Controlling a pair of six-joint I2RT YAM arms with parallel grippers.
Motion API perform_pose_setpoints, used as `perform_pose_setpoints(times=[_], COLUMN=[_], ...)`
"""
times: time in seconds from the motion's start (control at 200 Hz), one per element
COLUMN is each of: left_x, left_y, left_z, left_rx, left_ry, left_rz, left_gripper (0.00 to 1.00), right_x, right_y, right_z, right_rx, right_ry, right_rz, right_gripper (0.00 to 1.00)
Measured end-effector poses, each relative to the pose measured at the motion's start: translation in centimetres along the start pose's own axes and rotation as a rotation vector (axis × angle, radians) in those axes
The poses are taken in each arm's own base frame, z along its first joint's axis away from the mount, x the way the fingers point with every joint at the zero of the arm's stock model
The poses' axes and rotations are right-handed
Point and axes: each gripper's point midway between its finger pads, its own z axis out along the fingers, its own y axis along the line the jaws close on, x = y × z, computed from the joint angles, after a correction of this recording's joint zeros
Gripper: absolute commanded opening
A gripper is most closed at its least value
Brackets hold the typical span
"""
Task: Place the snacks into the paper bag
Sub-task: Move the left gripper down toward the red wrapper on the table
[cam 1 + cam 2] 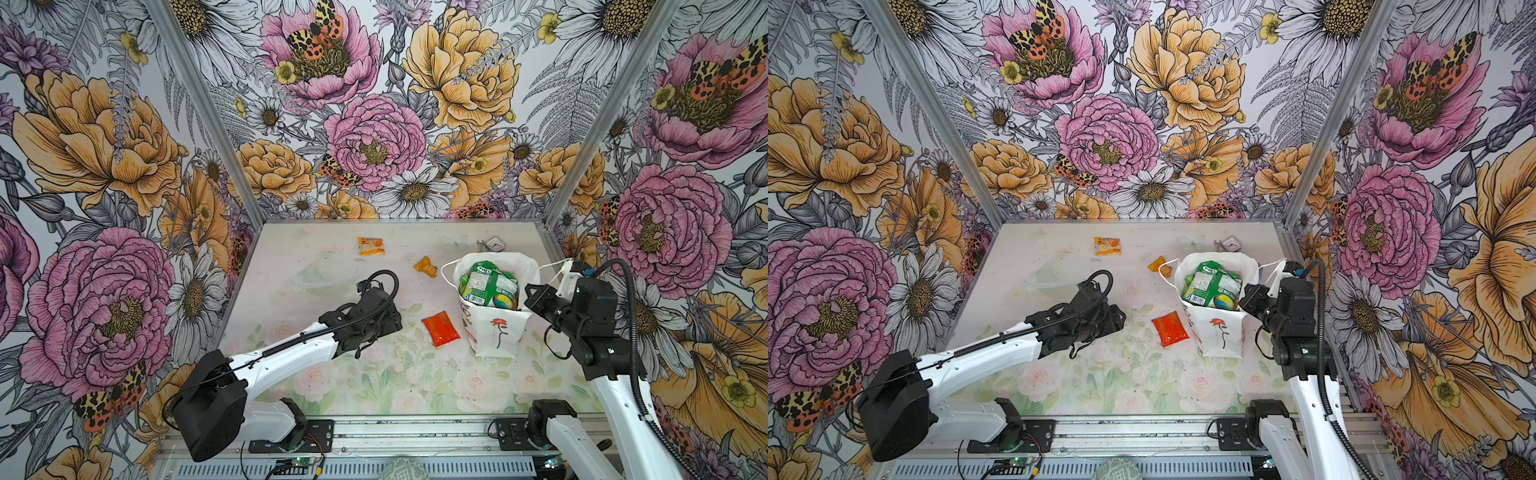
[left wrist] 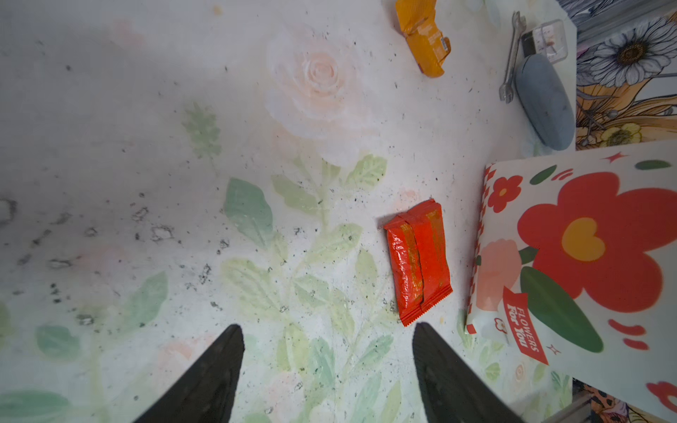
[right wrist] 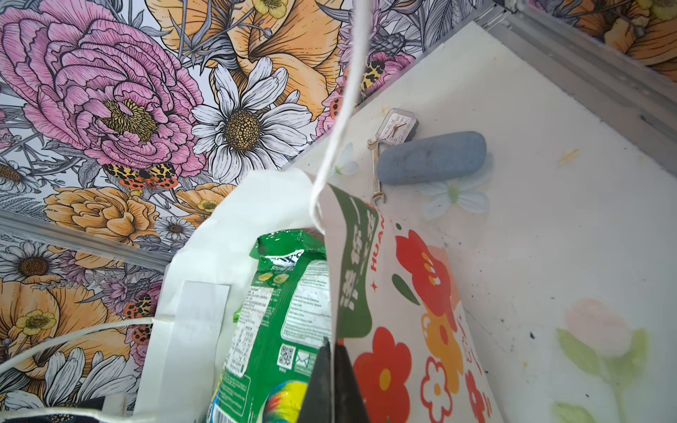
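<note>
Bag (image 1: 496,332) stands centre-right in both top views, mouth up, green packets (image 1: 488,284) inside. Right gripper (image 3: 330,351) is pinched together on the bag's rim wall, prob. steadying it. Three snacks lie loose on table (image 1: 332,374): red packet (image 2: 417,262) just beside bag base, yellow packet (image 1: 426,266) upper-left of bag, orange packet (image 1: 370,246) further up-frame. Left gripper (image 2: 328,329) has jaws wide apart w/ nothing between, tips still well above the table, left of red packet. Red packet looks light, flat, glossy, so likely slippery, contents maybe crushable. Best hold: across its short width, mid-body, not the thin seam.
</note>
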Motion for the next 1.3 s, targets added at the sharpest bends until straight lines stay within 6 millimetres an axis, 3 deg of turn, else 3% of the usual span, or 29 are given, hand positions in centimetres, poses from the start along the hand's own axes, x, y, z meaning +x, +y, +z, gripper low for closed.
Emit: perform_pose_setpoints(times=[0.125, 0.35, 0.525, 0.761, 0.986, 1.301], left_x=[1.9, 3.5, 4.6, 5.1, 5.3, 5.5], left_y=[-1.5, -5.0, -5.5, -6.1, -7.6, -7.8], left_z=[1.7, 5.6, 8.5, 10.7, 12.0, 12.9], left_rx=[-0.008, 0.018, 0.002, -0.006, 0.035, 0.055], left_ry=[0.046, 0.091, 0.133, 0.156, 0.167, 0.169], left_rz=[0.009, 0.007, 0.007, 0.005, 0.003, -0.018], left_gripper=[0.75, 0.75, 0.70, 0.62, 0.49, 0.17], right_x=[0.3, 0.3, 0.5, 0.7, 0.7, 0.8], right_y=[-0.1, -0.2, 0.1, 0.1, 0.1, 0.0], right_z=[-0.3, -0.5, -0.5, -0.6, -0.6, -0.5], right_rx=[-0.001, -0.004, -0.020, -0.027, -0.031, -0.031], right_ry=[-0.001, -0.007, 0.004, -0.002, -0.005, -0.005], right_rz=[-0.007, -0.005, -0.004, 0.001, -0.001, -0.001], right_gripper=[0.00, 0.00, 0.00, 0.00, 0.00, 0.00])
